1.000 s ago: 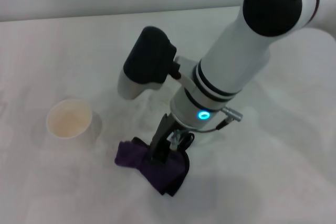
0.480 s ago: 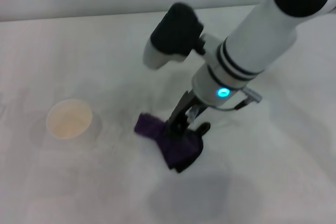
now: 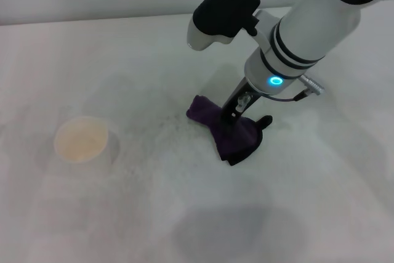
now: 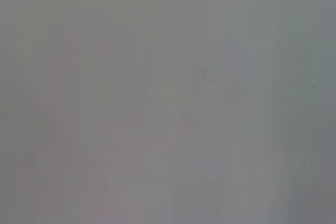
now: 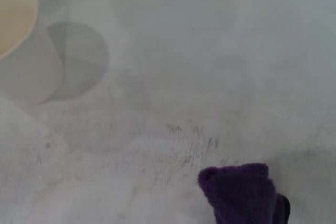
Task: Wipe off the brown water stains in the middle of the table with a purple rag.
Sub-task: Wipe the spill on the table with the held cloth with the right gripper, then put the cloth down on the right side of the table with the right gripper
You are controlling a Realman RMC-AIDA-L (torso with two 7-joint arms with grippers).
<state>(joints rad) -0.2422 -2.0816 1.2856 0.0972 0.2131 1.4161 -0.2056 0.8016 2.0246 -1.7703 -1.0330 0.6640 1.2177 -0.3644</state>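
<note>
Head view, wiping stroke in hand. The right gripper (image 3: 237, 115), at centre right of the frame, presses the small dark purple soft rag with black edging (image 3: 225, 130) flat against the large white matte worktop (image 3: 123, 60); its jaws stand closed on a bunched fold of the cloth, which spreads on the surface below and to the left of them. No distinct brown water stain can be made out. Only faint dried streaks (image 5: 184, 145) show in the right wrist view, on the surface just beside the rag's edge and between it and the white paper cup with a beige inside (image 3: 81, 139), which stands well apart at centre left of the head view. The left gripper is not in sight, and its wrist view shows only blank surface. Judged from this, the stain is largely wiped; the next move takes the rag to the right, away from the remaining streaks.
</note>
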